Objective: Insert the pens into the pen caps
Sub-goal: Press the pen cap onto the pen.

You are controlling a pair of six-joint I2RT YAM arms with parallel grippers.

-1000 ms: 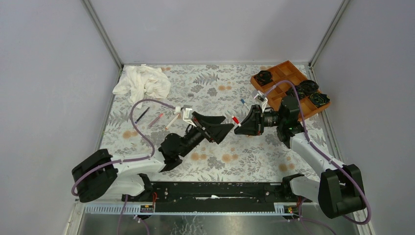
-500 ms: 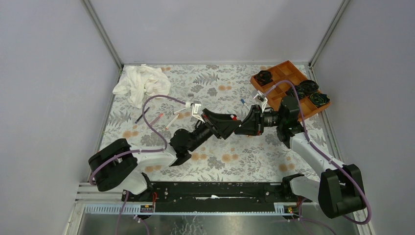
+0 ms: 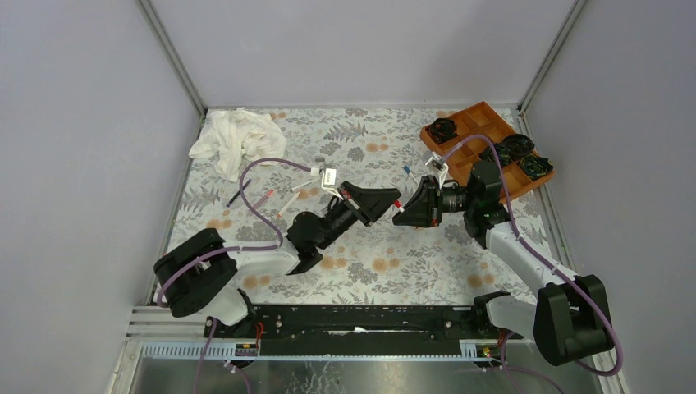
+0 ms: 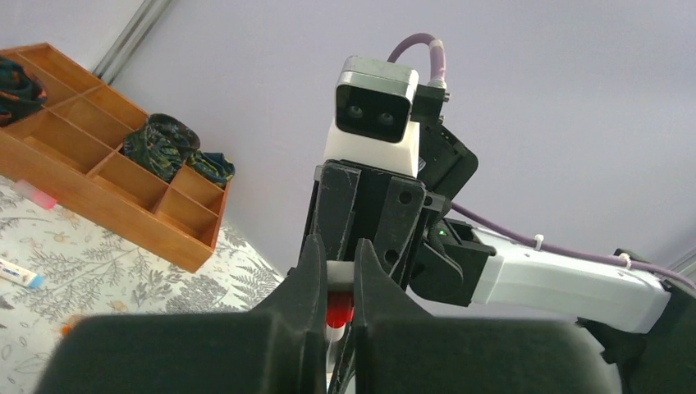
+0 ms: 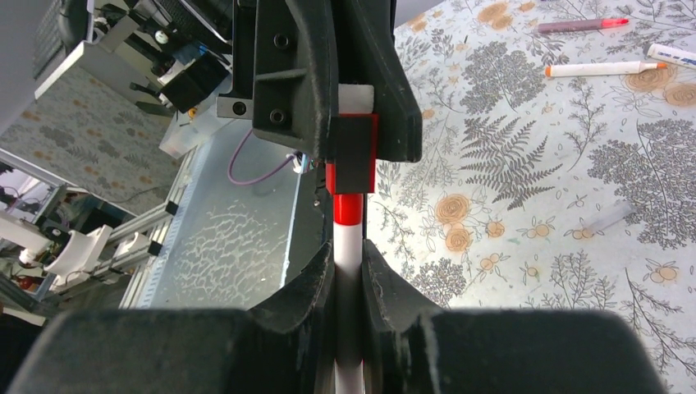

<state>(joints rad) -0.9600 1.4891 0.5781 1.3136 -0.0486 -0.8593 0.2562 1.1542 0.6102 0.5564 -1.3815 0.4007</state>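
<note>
My right gripper [image 3: 400, 215] [image 5: 348, 263] is shut on the white barrel of a pen [image 5: 348, 242] with a red end, held above the middle of the table. My left gripper [image 3: 386, 203] [image 4: 338, 261] faces it tip to tip, its jaws shut on the red pen cap [image 4: 339, 310] [image 5: 351, 176] at that pen's end. Other pens lie on the table: a dark one [image 3: 238, 193], a pink one [image 3: 261, 200] [image 5: 583, 25], an orange-tipped white one [image 3: 289, 203] [image 5: 603, 68] and a blue-tipped one [image 3: 407, 170] [image 4: 18, 272]. A pink cap [image 4: 34, 194] lies by the tray.
An orange wooden tray [image 3: 480, 123] [image 4: 98, 205] holding black rosette objects [image 3: 519, 146] stands at the back right. A crumpled white cloth [image 3: 238, 138] lies at the back left. Grey walls close in the floral table [image 3: 361, 263] on three sides.
My left gripper moved right to meet the right gripper and closed from wide open onto the red end of the held pen. The right gripper stayed still and shut.
</note>
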